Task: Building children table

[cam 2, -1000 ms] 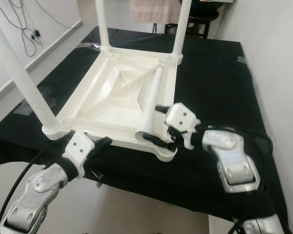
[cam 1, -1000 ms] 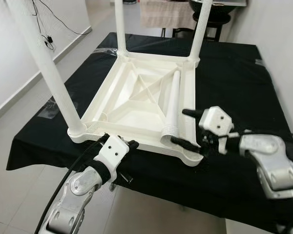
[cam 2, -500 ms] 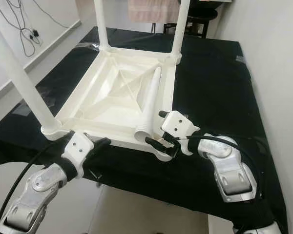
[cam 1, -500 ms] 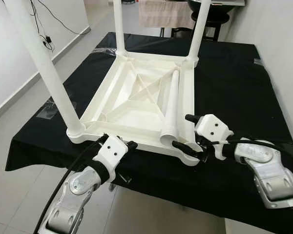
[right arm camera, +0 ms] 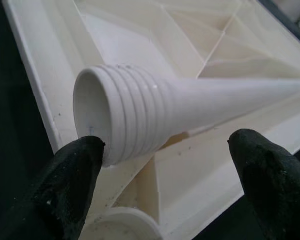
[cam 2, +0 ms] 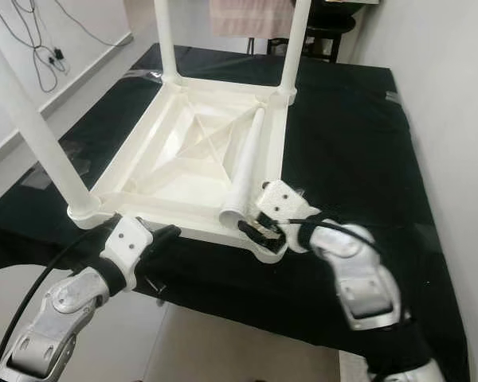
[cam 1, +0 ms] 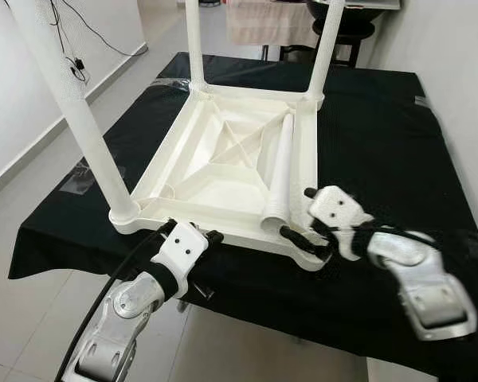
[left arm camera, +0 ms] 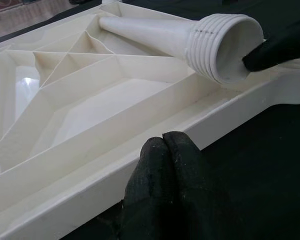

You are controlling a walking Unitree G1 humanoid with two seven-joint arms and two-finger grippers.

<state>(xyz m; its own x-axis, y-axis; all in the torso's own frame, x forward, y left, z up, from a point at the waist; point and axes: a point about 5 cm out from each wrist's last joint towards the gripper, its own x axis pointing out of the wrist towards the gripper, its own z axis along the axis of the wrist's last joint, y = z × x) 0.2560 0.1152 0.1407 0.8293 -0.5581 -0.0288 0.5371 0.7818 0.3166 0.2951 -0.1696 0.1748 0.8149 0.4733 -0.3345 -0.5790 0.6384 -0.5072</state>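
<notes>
On the counter [cam 1: 366, 119], which is draped in a black cloth, the white plastic children's table top [cam 1: 215, 159] lies upside down, reaching from the middle toward the near edge. Three legs are already fitted and stand upright: one at the near left corner [cam 1: 80, 111], one at the far left corner [cam 1: 194, 44] and one at the far right corner [cam 1: 325, 49]. The fourth, loose leg [cam 1: 279, 175] lies inside the top along its right rim, its ribbed threaded end pointing at the near right corner, where the empty socket [right arm camera: 122, 222] sits just beside it.

Near that corner the right gripper [cam 1: 303, 219] reaches in from the right, its fingers [right arm camera: 70, 185] spread apart on either side of the leg's ribbed end; one fingertip touches the threaded rim, the other stands clear of the leg. The rim of the top and the socket lie right beside the leg's end.

Against the near edge of the counter, the left gripper [cam 1: 213, 235] rests at the near rim of the top, left of the middle, its fingers [left arm camera: 165, 165] pressed together with nothing between them.

Beyond the far edge of the counter stand a dark stool [cam 1: 342, 32] and a beige cloth [cam 1: 263, 22]. A black cable [cam 1: 72, 56] hangs on the white wall to the left, above the tiled floor [cam 1: 32, 215].
</notes>
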